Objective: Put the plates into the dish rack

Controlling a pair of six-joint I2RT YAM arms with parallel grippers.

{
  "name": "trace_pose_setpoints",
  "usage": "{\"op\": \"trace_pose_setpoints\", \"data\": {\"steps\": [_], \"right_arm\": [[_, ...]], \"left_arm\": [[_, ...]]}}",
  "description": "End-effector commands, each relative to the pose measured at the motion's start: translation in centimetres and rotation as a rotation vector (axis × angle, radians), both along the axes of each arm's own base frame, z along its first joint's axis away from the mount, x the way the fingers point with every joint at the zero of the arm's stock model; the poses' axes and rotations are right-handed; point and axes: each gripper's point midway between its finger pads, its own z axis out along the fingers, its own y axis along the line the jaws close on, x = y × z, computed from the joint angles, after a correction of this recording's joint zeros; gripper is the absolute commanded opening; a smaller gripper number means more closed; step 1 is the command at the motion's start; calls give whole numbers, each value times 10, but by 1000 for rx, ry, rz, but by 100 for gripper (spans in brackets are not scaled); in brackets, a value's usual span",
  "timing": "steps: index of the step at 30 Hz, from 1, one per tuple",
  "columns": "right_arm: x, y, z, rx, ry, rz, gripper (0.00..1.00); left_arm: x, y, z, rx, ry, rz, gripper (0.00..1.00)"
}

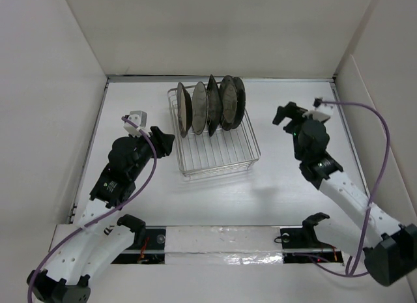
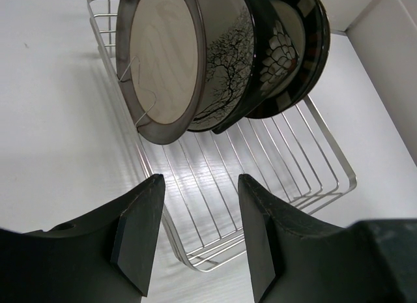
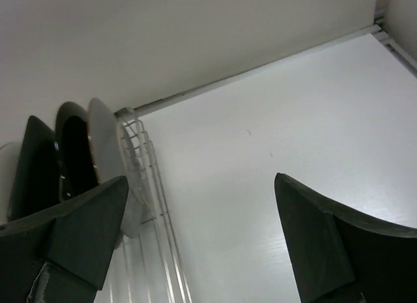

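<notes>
Plates [image 1: 210, 106], dark-rimmed patterned ceramic, stand on edge at the 12 o'clock end of the silver wire dish rack [image 1: 221, 161] (its 6 o'clock half is bare wire). Left gripper [image 1: 164, 141] at 9 o'clock and right gripper [image 1: 287, 114] at 3 o'clock hang spread and empty.

A robot lab's test cell.
Plain white walls [image 1: 215, 29] box in a white table [image 1: 293, 205]. A left arm [image 1: 124, 169] and a right arm [image 1: 326, 166] are bolted at its near edge, purple cables [image 1: 381, 130] loop from them, and a taped strip [image 1: 221, 241] runs between their bases. The household props are a wire rack [image 1: 221, 159] with plates [image 1: 208, 104] stood on edge in it.
</notes>
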Motion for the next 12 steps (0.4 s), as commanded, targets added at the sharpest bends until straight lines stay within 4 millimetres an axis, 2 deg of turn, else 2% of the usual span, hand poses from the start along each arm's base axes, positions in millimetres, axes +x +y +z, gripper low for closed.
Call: {"op": "trace_pose_setpoints", "data": {"steps": [1,4,6,10,12], "right_arm": [[-16,-15,-11,153,-115,3,99],[-27,-33,-41,203,-100,-19,99],[-29,-35,-52,220,-93,-11,99],[-27,-34,-66,231,-63,7,99],[-25,-31,-67,229,-52,20,99]], "left_arm": [[8,10,22,2,-66,62,45],[10,14,24,8,-82,79,45],[11,13,20,16,-77,78,45],[13,12,9,31,-53,73,43],[15,10,10,22,-65,68,43]]}}
